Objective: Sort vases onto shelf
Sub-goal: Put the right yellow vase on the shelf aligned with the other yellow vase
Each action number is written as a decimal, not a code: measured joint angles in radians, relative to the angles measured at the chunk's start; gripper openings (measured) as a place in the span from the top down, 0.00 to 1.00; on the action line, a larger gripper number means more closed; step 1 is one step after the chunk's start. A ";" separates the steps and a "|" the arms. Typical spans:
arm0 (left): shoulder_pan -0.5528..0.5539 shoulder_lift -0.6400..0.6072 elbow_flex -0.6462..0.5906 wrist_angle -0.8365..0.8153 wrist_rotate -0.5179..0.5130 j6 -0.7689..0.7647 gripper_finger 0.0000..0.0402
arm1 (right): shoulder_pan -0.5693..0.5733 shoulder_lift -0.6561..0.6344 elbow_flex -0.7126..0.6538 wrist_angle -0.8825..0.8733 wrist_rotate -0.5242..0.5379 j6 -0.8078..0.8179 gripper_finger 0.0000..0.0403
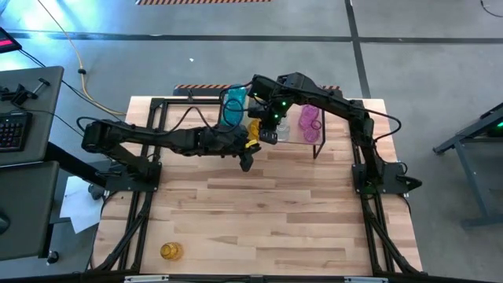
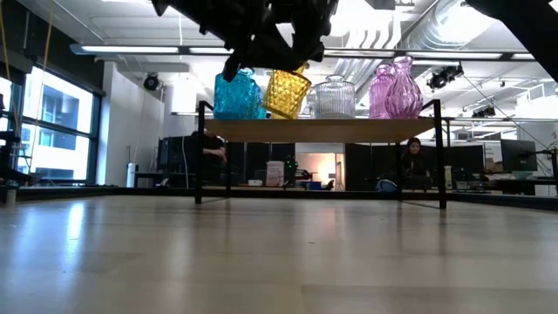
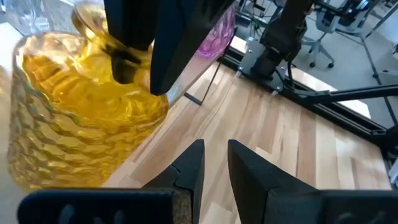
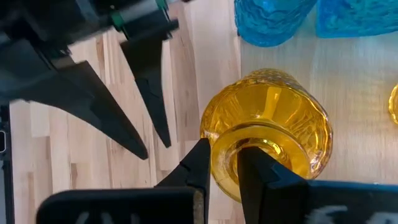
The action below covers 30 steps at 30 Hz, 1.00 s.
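Observation:
A yellow ribbed glass vase (image 1: 253,134) (image 2: 288,92) sits tilted at the near edge of the shelf (image 2: 323,129) (image 1: 292,134), next to teal (image 2: 237,94), clear (image 2: 333,98) and pink vases (image 2: 392,87) that stand upright on the board. My right gripper (image 4: 224,155) (image 1: 267,132) is shut on the yellow vase from above. My left gripper (image 3: 216,152) (image 1: 246,163) hangs open just in front of the shelf, beside the vase and clear of it. My right gripper holds the yellow vase by its rim (image 4: 214,177), one finger inside the mouth and one outside. The fingers come from above, pointing down. The vase is tilted, its base (image 2: 281,113) at the shelf board's near edge; whether it rests there I cannot tell.
Another yellow vase (image 1: 170,251) stands alone near the table's near left corner. Teal vases (image 4: 267,18) crowd the shelf's left end, with pink ones (image 1: 310,120) toward its right. The wooden tabletop (image 1: 267,212) in front of the shelf is open. People sit in the room behind.

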 joint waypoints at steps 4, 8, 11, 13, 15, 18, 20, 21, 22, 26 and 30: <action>0.006 0.018 0.000 0.010 0.000 -0.008 0.84 | 0.000 0.000 0.000 -0.002 -0.001 -0.005 0.93; 0.006 0.019 -0.001 0.041 0.003 -0.017 0.84 | 0.000 0.000 0.000 -0.001 -0.004 -0.009 0.93; 0.006 0.018 -0.001 0.054 0.004 -0.018 0.84 | 0.000 0.000 0.000 -0.001 -0.005 -0.010 0.93; 0.006 0.018 -0.001 0.055 0.011 -0.019 0.84 | 0.000 0.000 0.000 -0.001 -0.007 -0.010 0.93; 0.006 0.018 -0.001 0.055 0.025 -0.027 0.84 | 0.000 0.000 0.000 -0.003 -0.007 -0.010 0.93; 0.000 0.018 -0.001 0.055 0.026 -0.028 0.84 | 0.000 0.000 0.000 -0.010 -0.007 -0.010 0.93; -0.003 0.018 -0.001 0.055 0.026 -0.040 0.84 | 0.000 0.000 0.000 -0.019 -0.007 -0.010 0.93; -0.004 0.018 -0.001 0.057 0.026 -0.046 0.84 | 0.000 0.000 0.000 -0.023 -0.007 -0.009 0.93; -0.007 0.018 -0.001 0.057 0.026 -0.051 0.84 | 0.000 0.000 0.000 -0.025 -0.007 -0.008 0.93; -0.022 0.018 -0.001 0.078 0.020 -0.051 0.84 | 0.000 0.000 0.000 -0.030 -0.007 -0.007 0.93; -0.046 0.018 0.044 0.068 0.019 -0.009 0.84 | 0.000 0.000 0.000 -0.030 -0.007 -0.007 0.93</action>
